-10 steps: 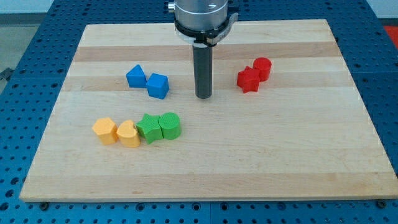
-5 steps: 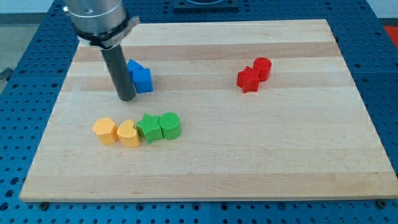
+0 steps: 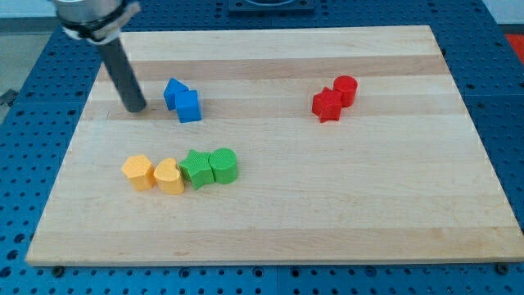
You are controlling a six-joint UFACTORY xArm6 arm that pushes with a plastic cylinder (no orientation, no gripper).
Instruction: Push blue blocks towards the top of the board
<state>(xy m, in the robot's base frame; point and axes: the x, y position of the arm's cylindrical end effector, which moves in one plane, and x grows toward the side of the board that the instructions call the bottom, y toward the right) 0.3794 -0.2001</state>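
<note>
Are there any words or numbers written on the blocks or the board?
No, there is nothing to read.
The wooden board is plain.
The two blue blocks, two red blocks, two green blocks and two orange blocks have no letters, numbers or signs.
My tip is unmarked too.

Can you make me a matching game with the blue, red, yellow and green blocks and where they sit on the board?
Things:
1. blue blocks
2. red blocks
3. yellow blocks
4. green blocks

Places:
A. the view's right, alone
B. closest to my tip, on its right
C. touching the yellow pair's right side
D. farthest toward the view's bottom left

Pairs: 1-B, 2-A, 3-D, 4-C
</note>
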